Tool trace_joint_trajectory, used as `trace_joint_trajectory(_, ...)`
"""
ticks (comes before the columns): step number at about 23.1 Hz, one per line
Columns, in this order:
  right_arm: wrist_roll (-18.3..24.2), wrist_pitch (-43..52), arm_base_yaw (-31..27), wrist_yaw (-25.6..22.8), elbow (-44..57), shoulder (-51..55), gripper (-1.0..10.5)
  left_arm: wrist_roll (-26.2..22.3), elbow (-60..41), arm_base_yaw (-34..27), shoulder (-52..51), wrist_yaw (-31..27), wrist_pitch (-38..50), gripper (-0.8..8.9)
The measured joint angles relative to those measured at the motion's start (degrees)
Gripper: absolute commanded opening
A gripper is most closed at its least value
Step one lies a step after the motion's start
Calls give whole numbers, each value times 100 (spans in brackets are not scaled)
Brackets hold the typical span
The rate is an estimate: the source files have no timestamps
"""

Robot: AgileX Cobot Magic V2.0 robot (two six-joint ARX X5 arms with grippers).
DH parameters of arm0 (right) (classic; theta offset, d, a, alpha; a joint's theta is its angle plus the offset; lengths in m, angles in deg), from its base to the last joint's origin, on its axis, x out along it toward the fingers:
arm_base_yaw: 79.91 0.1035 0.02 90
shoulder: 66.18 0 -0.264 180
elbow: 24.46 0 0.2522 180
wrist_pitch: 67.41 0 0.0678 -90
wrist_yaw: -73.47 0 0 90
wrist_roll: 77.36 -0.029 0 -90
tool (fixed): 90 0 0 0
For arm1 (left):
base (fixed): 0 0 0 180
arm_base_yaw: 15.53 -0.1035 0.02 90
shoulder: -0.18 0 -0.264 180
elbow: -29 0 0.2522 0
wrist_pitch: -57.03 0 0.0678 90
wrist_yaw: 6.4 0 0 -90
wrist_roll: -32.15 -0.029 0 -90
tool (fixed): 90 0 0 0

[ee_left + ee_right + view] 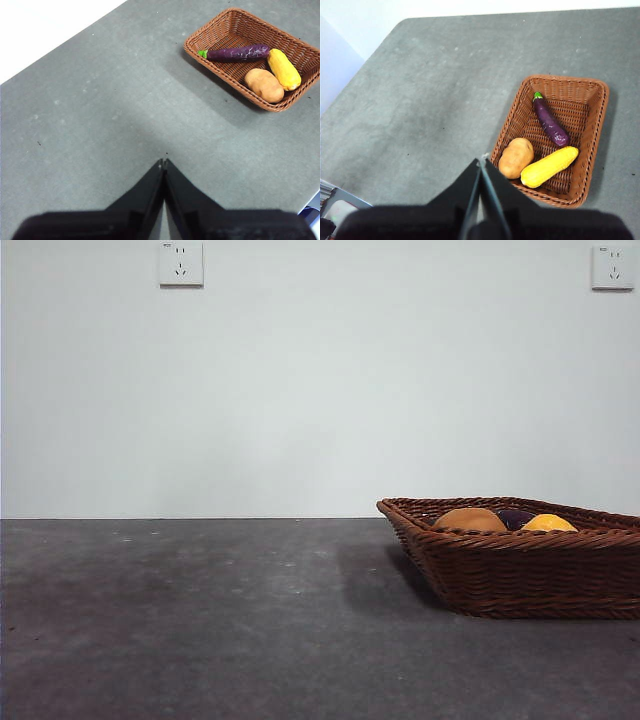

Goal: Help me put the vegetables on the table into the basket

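All three in basket (594, 131): eggplant (550, 122), potato (515, 157), yellow vegetable (549, 166). Basket near surface (100, 125) edge. My left claw (163, 162) and right claw (482, 160) closed, empty, raised. Risk I see: stray arm descent clipping basket rim, tipping vegetables out.
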Motion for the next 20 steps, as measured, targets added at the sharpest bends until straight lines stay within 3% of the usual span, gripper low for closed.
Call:
trace_joint_trajectory(11, 2, -2, 0, -391, 0, -872, 0, 0, 0, 0, 83, 0, 2, -4)
trace_joint_trajectory(20, 4, -4, 0, -1561, 0, -2240, 0, -44, 0, 0, 262, 0, 173, -4)
